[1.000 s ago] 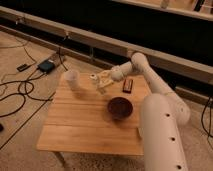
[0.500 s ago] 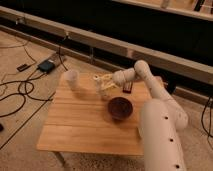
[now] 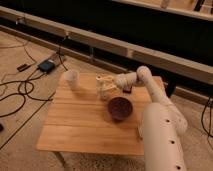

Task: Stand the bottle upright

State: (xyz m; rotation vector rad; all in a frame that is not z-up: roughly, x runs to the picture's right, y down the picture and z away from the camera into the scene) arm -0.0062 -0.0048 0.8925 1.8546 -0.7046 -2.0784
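The bottle (image 3: 103, 86), small, slim and pale, stands roughly upright on the far middle of the wooden table (image 3: 75, 130). My gripper (image 3: 108, 86) reaches in from the right at the end of the white arm and is shut on the bottle's side, well above the tabletop. The bottle's base is at or very near the table surface; I cannot tell whether it touches.
A wider pale translucent cup (image 3: 72, 79) stands at the table's far left corner. A dark round bowl (image 3: 120, 107) sits just in front of the gripper. A small dark object (image 3: 127, 91) lies behind the arm. Cables and a box (image 3: 46, 66) lie on the floor to the left.
The gripper and the bottle have shifted slightly toward the near side and to the right. The arm's elbow has swung toward the table's right edge.
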